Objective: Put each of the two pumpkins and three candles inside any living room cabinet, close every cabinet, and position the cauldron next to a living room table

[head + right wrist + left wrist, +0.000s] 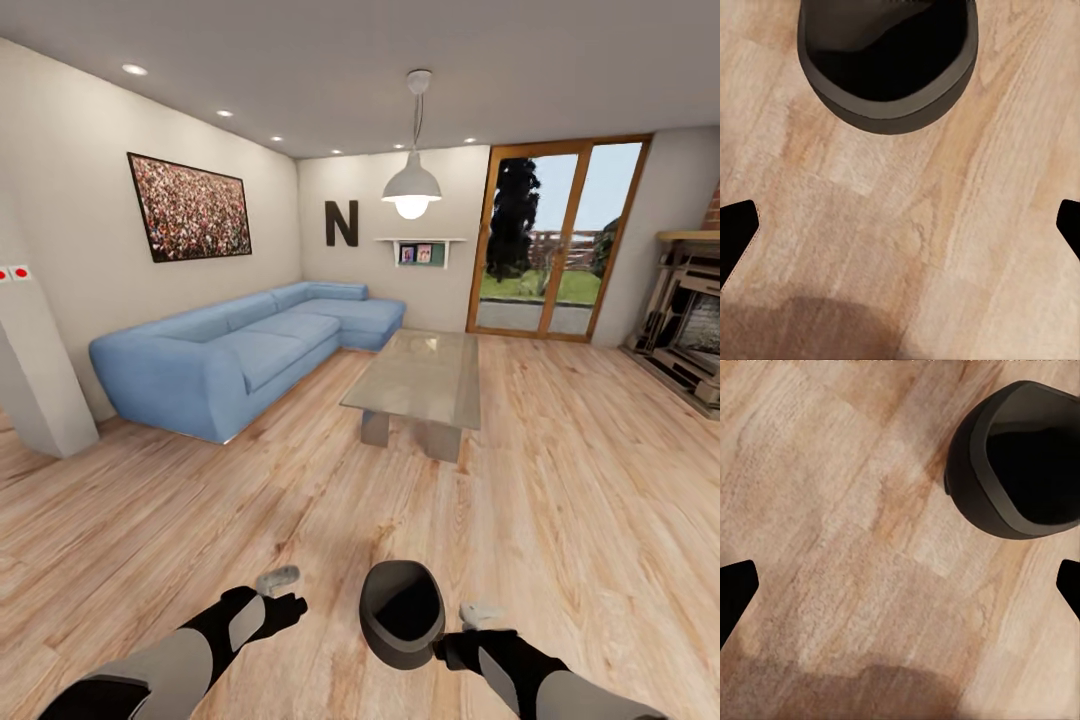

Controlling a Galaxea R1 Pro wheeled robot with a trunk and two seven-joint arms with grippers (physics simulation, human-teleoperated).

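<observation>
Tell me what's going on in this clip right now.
A simulated two-armed robot stands on the wood floor of a living room, facing the coffee table and a blue sofa. The black cauldron is close in front of it, between the arms, right beside the right tool; that tool does not grip it. In both wrist views the tools' fingers stand wide apart over bare floor. The left tool holds nothing. The cauldron is well short of the table.

Matt black cauldron [402, 612] on grained wood floor [560, 480]; glossy glass-topped table [420, 378]; smooth blue cloth sofa [240, 350].
</observation>
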